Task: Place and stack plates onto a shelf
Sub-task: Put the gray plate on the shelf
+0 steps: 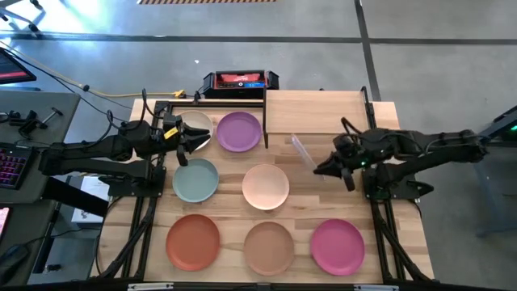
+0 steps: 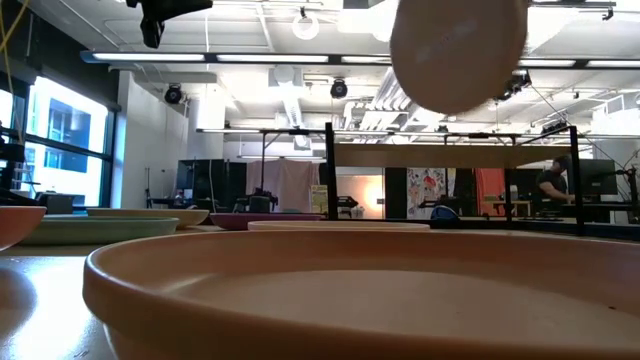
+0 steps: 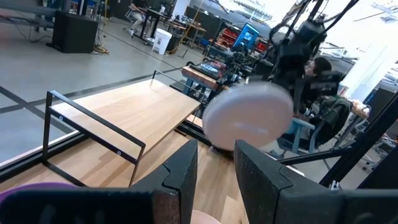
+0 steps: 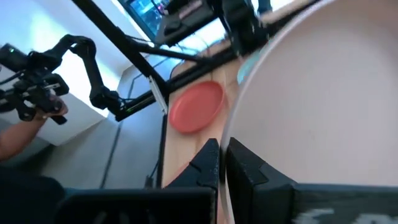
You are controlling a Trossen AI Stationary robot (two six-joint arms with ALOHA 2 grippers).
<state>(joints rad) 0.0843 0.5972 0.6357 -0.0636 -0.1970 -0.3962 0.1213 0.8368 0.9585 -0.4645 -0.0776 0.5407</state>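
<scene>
My right gripper [image 1: 327,167] is shut on a pale grey plate [image 1: 303,152], held on edge above the table in front of the shelf [image 1: 315,111]. The plate shows as a round disc in the low view [image 2: 458,50] and the left wrist view [image 3: 247,118]. My left gripper [image 1: 184,139] hovers open over the cream plate [image 1: 198,125], with nothing between its fingers. Flat on the tabletop lie the purple [image 1: 238,131], pale teal [image 1: 195,179], pale pink [image 1: 265,186], rust orange [image 1: 192,241], tan [image 1: 268,246] and magenta [image 1: 337,246] plates. My right gripper pinches the grey plate's rim [image 4: 225,155] between its two fingers. The fingers come from the table's right side, slanting slightly down. The plate stands on edge, tilted, lifted clear of the table and of the shelf.
The shelf's black metal frame [image 3: 93,134] stands at the table's far edge, its board bare. A red and black box [image 1: 240,81] sits beyond the far edge. A desk with a keyboard [image 1: 12,166] is at the left. People show in the room behind.
</scene>
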